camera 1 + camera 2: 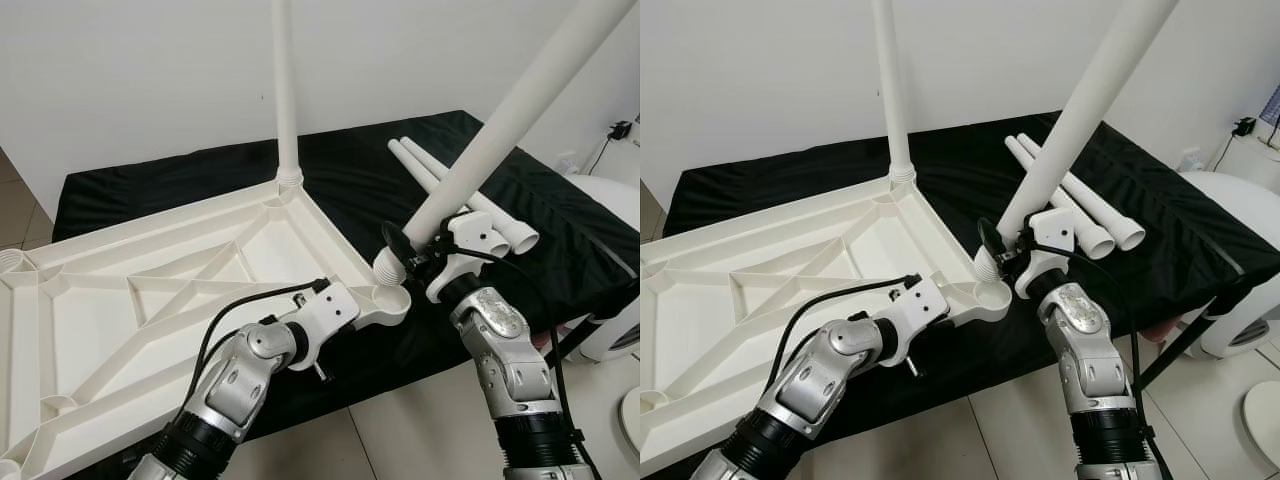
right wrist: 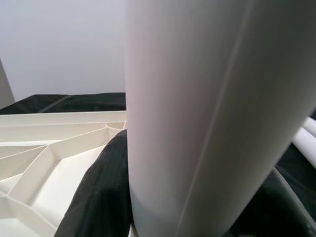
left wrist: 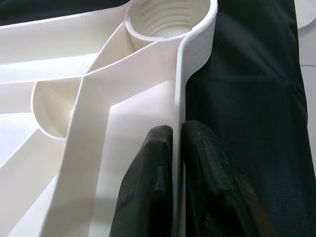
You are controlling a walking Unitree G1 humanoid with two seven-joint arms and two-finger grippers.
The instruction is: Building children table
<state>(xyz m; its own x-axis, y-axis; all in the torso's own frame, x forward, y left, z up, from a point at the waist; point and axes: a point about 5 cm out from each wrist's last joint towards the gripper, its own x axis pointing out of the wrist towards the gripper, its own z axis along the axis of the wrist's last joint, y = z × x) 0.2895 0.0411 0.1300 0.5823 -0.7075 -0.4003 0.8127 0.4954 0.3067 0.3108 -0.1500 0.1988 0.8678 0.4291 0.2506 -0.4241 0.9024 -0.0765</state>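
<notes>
- Left eye view: the tabletop [image 1: 150, 290] lies upside down on a black cloth [image 1: 400, 170], ribs up. This way round the corner sockets face upward, so legs can go in from above.
- One leg [image 1: 285, 90] already stands upright in the far corner socket. Two spare legs [image 1: 470, 205] lie side by side on the cloth just beyond the near corner, within reach.
- Near socket [image 1: 392, 300] is open and threaded inside; clear in the left wrist view.
- Right gripper [image 1: 425, 250] holds a third leg [image 1: 520, 110] low down, just above its ribbed end. Jaws pinch the tube from both sides; the right wrist view shows black fingers [image 2: 98, 197] wrapped against the white shaft.
- Leg is tilted, top leaning away to the robot's right. Its ribbed end sits just beside the near socket, at its rim, not seated. Low grip likely chosen for control of the tip.
- Left gripper [image 3: 173, 163] clamps the tabletop's edge wall near that socket, one finger each side of the thin wall, pressed tight on it. Judged purpose: steady the tabletop so it does not slide or turn while the leg goes in.
- Judgement: step in hand is leg two of four. Leg needs righting over the socket before twisting; a tilted entry risks cross-threading.
</notes>
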